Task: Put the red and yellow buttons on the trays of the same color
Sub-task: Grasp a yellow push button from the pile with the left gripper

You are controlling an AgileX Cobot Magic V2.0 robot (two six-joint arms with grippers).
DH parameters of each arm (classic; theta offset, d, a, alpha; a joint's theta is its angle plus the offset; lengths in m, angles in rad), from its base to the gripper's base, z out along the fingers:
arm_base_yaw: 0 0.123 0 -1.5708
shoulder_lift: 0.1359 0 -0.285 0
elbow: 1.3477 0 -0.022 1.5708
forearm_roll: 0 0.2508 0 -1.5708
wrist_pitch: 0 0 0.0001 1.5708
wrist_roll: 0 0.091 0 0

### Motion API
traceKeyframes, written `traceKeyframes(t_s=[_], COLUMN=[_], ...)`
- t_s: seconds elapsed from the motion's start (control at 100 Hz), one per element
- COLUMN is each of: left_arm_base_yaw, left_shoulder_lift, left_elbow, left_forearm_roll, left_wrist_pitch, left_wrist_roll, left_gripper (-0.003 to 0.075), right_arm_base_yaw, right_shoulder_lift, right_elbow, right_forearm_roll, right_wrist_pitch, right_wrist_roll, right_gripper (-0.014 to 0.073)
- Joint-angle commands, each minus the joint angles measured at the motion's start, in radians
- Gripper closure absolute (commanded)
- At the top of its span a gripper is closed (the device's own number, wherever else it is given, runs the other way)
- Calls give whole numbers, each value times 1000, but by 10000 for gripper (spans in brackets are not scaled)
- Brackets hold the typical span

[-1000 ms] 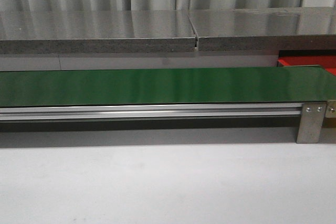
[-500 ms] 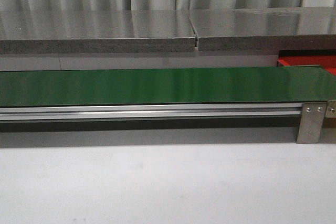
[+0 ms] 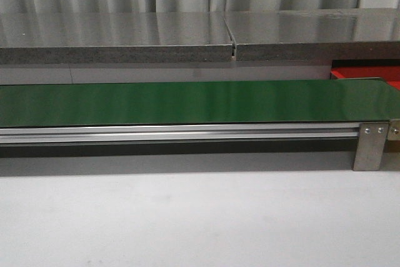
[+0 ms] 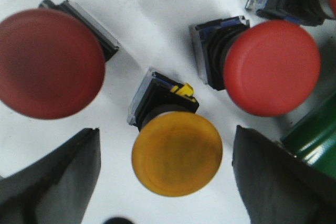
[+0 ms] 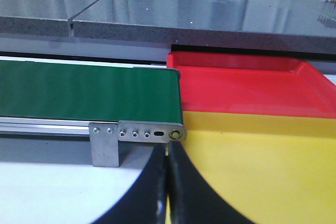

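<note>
Yellow button (image 4: 177,153) sits between the spread left gripper (image 4: 168,182); right gripper (image 5: 167,192) seemingly pressed together.

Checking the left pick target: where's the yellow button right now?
In the left wrist view, the yellow button lies on the white surface between the open left hand's fingers, with red buttons around it. The front view doesn't show it.
</note>
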Motion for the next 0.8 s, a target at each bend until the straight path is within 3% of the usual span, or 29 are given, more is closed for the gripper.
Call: traceKeyframes(t_s=[0.0,0.14,0.27,0.61,0.79], left_arm_base_yaw=[-1,-1,-1,-1,-23], left_shoulder_lift=[-41,-41,-41,-141,-261], left_elbow=[-30,-30,-30,-30,-30], left_forearm_roll=[-24,-25,-27,-6,82], left_wrist_pitch=[-3,-10,-14,40,108], left_wrist_roll=[-13,-13,-13,-4,1], left_gripper=[283,420,489,497,498], right_arm_base_yaw=[-7,-7,-7,-7,-7], right_shoulder_lift=[-15,-15,-15,-15,-15], right_elbow=[-9,-9,-9,-9,-9], right_forearm_roll=[-12,-12,-12,-12,-12], right_wrist_pitch=[-78,-78,-78,-78,-78], right_wrist_roll=[-3,-3,-3,-3,-3], right_gripper=[660,660,660,660,660])
